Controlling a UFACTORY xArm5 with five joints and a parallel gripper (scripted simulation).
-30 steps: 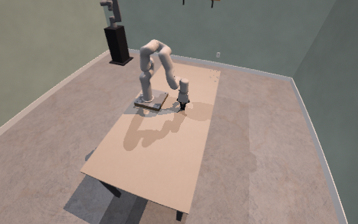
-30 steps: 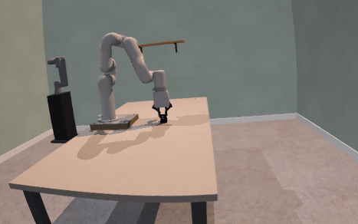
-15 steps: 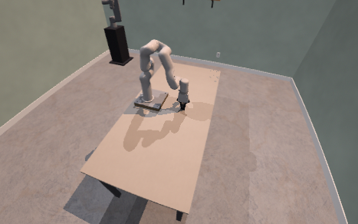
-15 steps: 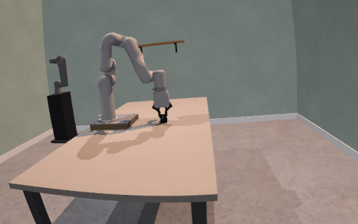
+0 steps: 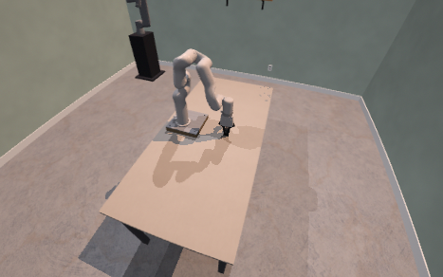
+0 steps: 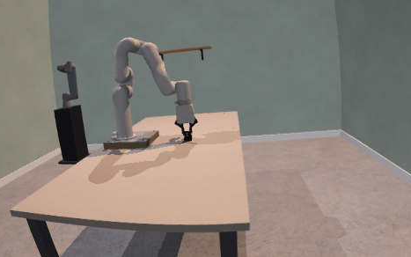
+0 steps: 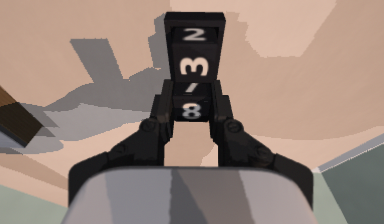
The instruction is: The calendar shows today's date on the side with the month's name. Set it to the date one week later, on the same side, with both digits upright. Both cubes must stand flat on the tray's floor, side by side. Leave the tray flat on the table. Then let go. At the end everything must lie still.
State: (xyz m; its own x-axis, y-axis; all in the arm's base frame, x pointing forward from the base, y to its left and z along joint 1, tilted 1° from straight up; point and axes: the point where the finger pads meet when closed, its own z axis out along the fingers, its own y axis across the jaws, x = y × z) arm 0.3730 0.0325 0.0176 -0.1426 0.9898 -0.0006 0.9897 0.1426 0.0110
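Note:
In the wrist view a narrow black tray (image 7: 195, 17) extends toward my fingers. One black cube (image 7: 182, 77) in it shows a large 3 lying sideways, with a foreshortened 2 on its adjoining face. Nearer to me, a second black cube (image 7: 180, 116) shows an 8 and, on a partly hidden face, a slanted stroke. My gripper (image 5: 226, 132) (image 6: 187, 135) (image 7: 191, 92) is shut on this second cube, a finger on each side. The fingers hide the tray's sides there. The month's name is not visible, and I cannot tell how high the held cube sits.
The robot's base plate (image 5: 198, 124) (image 6: 149, 140) (image 7: 18, 120) lies beside the gripper on the wooden table (image 5: 203, 199) (image 6: 162, 194). The gripper is low over the table. The table's long right edge is on the side away from the base.

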